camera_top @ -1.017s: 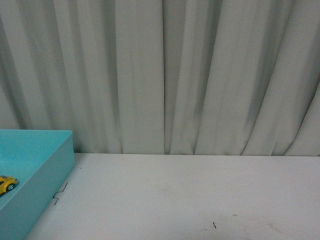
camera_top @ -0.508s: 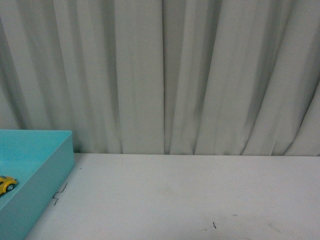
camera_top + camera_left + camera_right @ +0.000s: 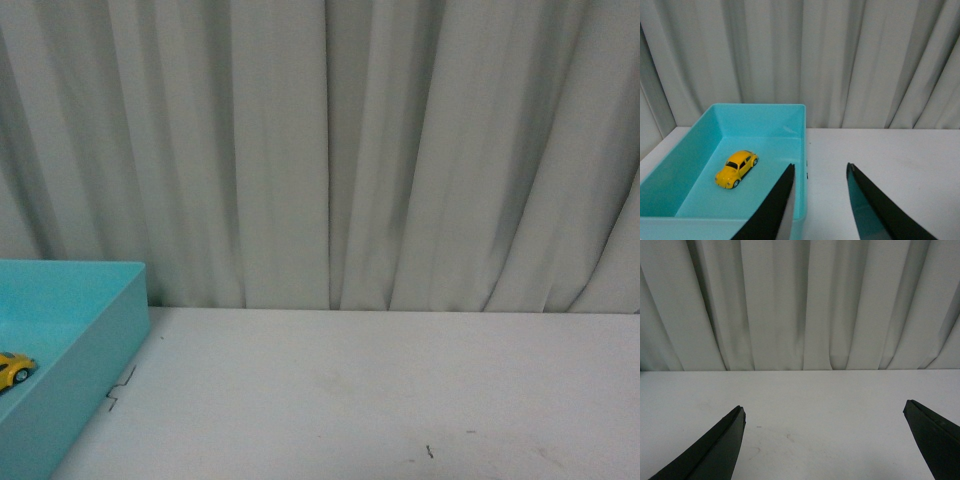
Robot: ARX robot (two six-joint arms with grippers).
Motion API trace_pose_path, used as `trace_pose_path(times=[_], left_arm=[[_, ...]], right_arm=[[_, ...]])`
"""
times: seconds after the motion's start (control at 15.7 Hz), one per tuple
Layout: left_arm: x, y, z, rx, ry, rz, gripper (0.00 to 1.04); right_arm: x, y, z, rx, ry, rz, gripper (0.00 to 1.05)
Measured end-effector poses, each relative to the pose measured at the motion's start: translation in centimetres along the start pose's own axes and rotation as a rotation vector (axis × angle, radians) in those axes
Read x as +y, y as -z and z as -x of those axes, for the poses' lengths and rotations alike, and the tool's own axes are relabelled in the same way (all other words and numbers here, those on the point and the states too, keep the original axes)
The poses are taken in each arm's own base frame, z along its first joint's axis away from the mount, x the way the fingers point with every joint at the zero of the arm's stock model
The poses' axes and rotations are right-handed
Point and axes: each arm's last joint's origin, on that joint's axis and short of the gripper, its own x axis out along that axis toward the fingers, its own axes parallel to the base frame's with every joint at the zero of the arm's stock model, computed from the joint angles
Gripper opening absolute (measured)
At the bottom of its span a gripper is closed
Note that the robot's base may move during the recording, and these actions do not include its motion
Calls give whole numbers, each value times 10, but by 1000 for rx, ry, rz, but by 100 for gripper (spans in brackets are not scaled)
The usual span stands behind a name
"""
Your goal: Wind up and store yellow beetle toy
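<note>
Nothing has shifted since the earlier frames. Yellow beetle toy (image 3: 736,168) sits on its wheels inside the turquoise bin (image 3: 760,111) at the desk's (image 3: 380,390) left end. Left hand (image 3: 820,172) hangs empty, fingers apart, seemingly above the bin's corner. Right hand (image 3: 824,412) gapes wide over bare desk.

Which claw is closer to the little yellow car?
The left claw. It hangs open just outside the blue box where the yellow beetle toy sits, apart from the car. The right claw is open over bare table; its view shows no car or box.
</note>
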Motion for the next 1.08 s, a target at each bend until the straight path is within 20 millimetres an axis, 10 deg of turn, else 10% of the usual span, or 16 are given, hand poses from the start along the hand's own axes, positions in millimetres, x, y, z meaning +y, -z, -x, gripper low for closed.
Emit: trace_pose_path(times=[0.32, 1.08], left_arm=[[0, 0, 0, 0, 0, 0, 99], [0, 0, 0, 0, 0, 0, 98]], right_arm=[[0, 0, 0, 0, 0, 0, 98], [0, 0, 0, 0, 0, 0, 98]])
